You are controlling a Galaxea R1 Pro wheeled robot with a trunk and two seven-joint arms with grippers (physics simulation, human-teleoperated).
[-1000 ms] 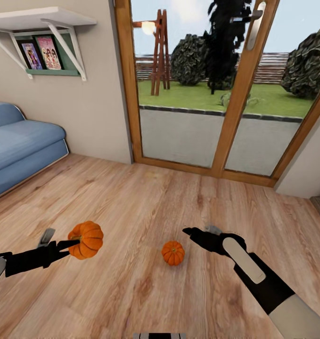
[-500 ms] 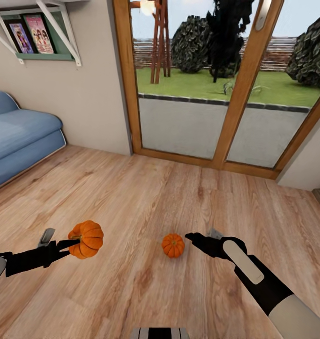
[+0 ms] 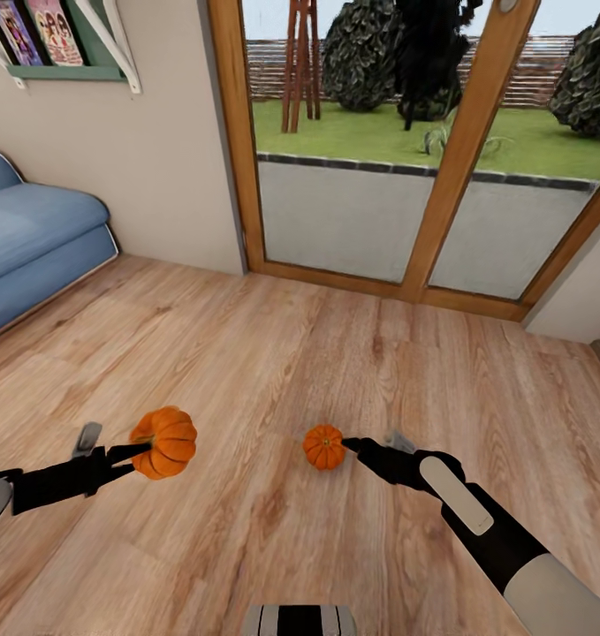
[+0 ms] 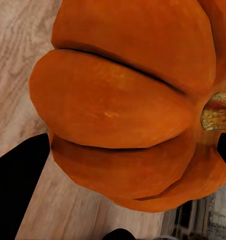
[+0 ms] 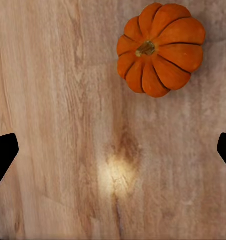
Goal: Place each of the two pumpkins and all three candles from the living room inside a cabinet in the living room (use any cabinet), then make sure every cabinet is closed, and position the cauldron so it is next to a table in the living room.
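My left gripper (image 3: 140,450) is shut on one orange ribbed pumpkin (image 3: 164,441) and holds it above the wooden floor at the head view's lower left. Seen from the left wrist, this pumpkin (image 4: 128,110) sits close between the dark fingers (image 4: 18,180). The second, smaller pumpkin (image 3: 323,446) rests upright on the floor. My right gripper (image 3: 375,442) is open just to its right, one fingertip nearly at its side. In the right wrist view that pumpkin (image 5: 160,47) lies off to one side of the gap between the wide-apart fingertips (image 5: 3,152). No candles, cabinet or cauldron are in view.
A blue sofa (image 3: 34,238) stands at the left against the wall. A wood-framed glass patio door (image 3: 353,203) closes the room ahead, with a wall shelf (image 3: 61,53) of pictures at upper left. Bare plank floor (image 3: 246,353) lies all around.
The head view has shifted, so the door and sofa sit higher in the picture. My right gripper has come closer to the floor pumpkin. The left gripper still holds its pumpkin.
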